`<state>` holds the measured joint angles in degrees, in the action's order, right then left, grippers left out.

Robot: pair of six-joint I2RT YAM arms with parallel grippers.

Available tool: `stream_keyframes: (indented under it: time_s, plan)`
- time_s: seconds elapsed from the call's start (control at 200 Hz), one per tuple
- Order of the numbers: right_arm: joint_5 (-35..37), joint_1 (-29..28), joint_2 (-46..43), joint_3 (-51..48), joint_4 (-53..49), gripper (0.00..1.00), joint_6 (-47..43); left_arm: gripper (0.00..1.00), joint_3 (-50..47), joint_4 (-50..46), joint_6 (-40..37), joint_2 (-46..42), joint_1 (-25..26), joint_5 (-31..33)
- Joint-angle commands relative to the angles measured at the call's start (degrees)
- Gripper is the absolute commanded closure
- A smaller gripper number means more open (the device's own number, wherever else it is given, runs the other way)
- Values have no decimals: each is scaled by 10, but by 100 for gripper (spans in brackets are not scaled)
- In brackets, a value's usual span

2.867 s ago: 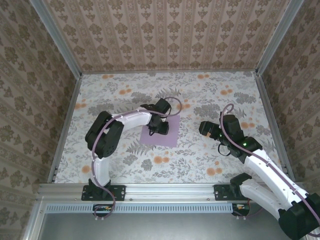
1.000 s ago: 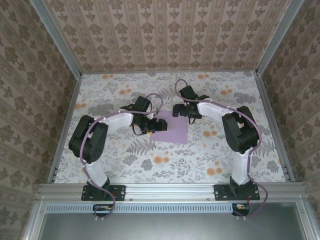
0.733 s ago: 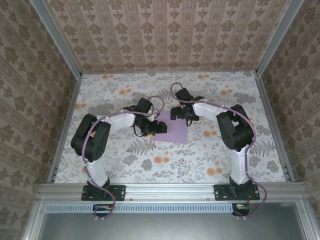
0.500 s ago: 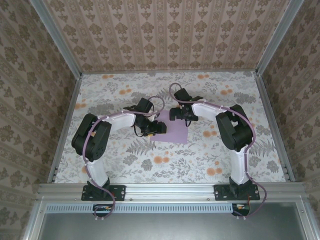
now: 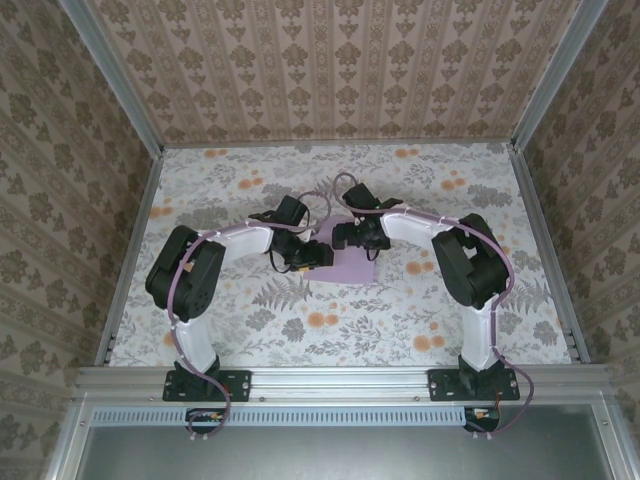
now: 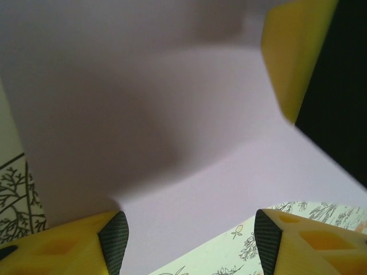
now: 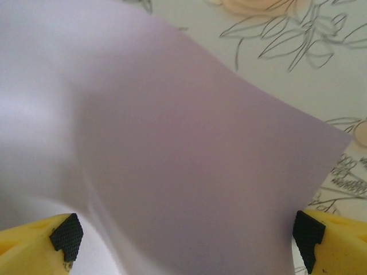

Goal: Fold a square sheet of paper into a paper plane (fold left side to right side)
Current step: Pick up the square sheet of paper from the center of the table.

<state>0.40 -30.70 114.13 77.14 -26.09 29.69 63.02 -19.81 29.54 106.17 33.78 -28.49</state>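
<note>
Left gripper [image 5: 312,255]: jaws stand partly apart, with a clear gap between the two black pads [image 6: 113,243]. I see nothing clamped. The paper [image 6: 172,143] spans the gap at my fingertips, and I cannot tell whether the pads touch it. In the left wrist view the sheet is bowed, with a soft shadowed hump across its middle. Its near edge runs slantwise between my fingers, with the floral table [image 6: 229,255] showing past it. One yellow finger [image 6: 295,51] of my right arm stands over the sheet at the top right of that view.

Right gripper [image 5: 345,237]: jaws wide apart, holding nothing. In the right wrist view its pads [image 7: 66,234] sit at the two bottom corners. The lilac sheet lies between and beyond them, curved up on the left, with one corner pointing right over the table.

From above, the two grippers are close together, both low over the paper near the table's middle. My left is at the sheet's left side and my right at its far side. The sheet's near right part lies bare.
</note>
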Motion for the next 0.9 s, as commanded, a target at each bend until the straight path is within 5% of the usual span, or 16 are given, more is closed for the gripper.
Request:
stream_keyframes:
  time_s: [0.0,0.53,0.895]
  plan:
    - [-40,-7,-22,-14,-32,7,12,37,-10,22,17,17,3,-3]
    - [-98,-7,-54,-17,-17,44,6,36,-37,56,4,-53,-23,-15]
    - [-216,5,-171,-60,58,63,-35,28,-88,94,-31,-221,-122,-79]
